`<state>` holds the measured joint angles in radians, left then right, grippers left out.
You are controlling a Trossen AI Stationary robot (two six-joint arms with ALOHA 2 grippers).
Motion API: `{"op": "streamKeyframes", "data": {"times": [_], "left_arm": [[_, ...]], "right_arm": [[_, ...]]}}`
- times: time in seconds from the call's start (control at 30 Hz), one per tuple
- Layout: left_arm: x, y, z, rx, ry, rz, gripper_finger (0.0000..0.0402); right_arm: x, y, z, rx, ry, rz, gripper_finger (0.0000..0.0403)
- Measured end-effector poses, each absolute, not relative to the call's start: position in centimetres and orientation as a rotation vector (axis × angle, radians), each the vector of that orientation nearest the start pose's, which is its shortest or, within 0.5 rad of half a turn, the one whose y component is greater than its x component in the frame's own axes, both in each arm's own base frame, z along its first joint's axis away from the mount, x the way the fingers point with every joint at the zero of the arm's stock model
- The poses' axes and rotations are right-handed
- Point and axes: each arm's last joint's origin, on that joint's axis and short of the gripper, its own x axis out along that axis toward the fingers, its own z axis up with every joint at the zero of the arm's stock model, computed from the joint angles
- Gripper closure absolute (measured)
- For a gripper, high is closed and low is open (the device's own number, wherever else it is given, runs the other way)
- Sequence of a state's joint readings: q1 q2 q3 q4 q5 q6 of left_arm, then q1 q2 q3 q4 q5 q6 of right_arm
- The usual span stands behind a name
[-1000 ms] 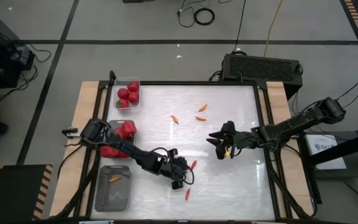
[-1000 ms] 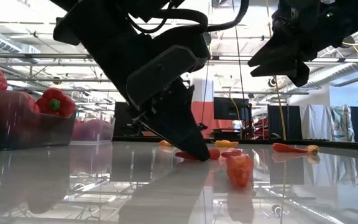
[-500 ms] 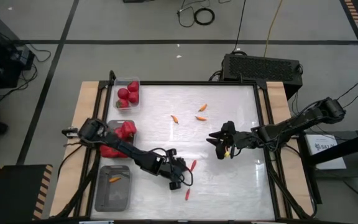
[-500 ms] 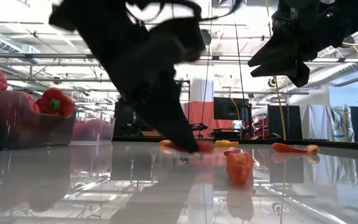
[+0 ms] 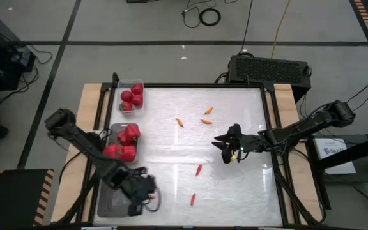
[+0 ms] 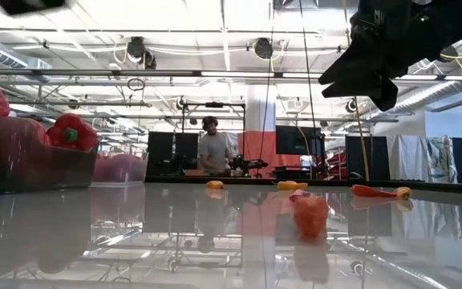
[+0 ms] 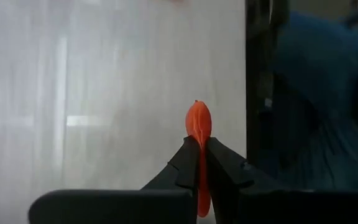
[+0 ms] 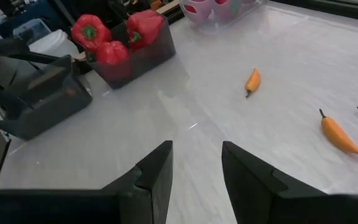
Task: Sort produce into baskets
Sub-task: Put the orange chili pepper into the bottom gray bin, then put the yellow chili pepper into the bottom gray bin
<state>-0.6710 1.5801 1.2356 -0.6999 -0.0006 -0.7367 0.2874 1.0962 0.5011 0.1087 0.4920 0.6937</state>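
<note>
One small orange-red chili (image 7: 198,124) is pinched upright in the left gripper (image 5: 140,198), moving over the table just right of the near grey basket (image 5: 107,203); the right gripper (image 5: 230,145) waits open mid-table.

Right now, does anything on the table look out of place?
Yes. Five chili peppers lie loose on the white table, outside every basket: three toward the far edge, two nearer. The left end effector grips another chili.
</note>
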Motion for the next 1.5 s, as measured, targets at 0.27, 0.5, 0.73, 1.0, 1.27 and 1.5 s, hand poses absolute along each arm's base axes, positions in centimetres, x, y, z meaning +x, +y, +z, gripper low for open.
{"op": "streamKeyframes", "data": {"times": [0.27, 0.5, 0.73, 1.0, 1.27, 1.5], "left_arm": [[17.5, -23.5, 27.0, -0.35, 1.342, -0.168, 0.0378], [14.1, -23.7, 26.5, -0.202, 1.286, 0.043, 0.0377], [13.7, -23.3, 26.4, -0.221, 1.309, 0.131, 0.0341], [13.7, -23.3, 26.4, -0.221, 1.309, 0.132, 0.0275], [14.1, -23.1, 26.5, -0.155, 1.153, 0.171, 0.0255], [17.4, -21.8, 27.2, 0.042, 0.85, 0.221, 0.0256]], "right_arm": [[21.4, 4.9, 20.9, 0.502, 0.34, -0.338, 0.0273], [21.5, 4.9, 21.2, 0.49, 0.314, -0.327, 0.0273], [21.7, 4.6, 21.3, 0.476, 0.297, -0.33, 0.0273], [21.8, 4.3, 21.3, 0.477, 0.294, -0.344, 0.0273], [21.8, 4.3, 21.5, 0.476, 0.277, -0.339, 0.0273], [21.9, 4.3, 21.6, 0.493, 0.264, -0.337, 0.0273]]}}
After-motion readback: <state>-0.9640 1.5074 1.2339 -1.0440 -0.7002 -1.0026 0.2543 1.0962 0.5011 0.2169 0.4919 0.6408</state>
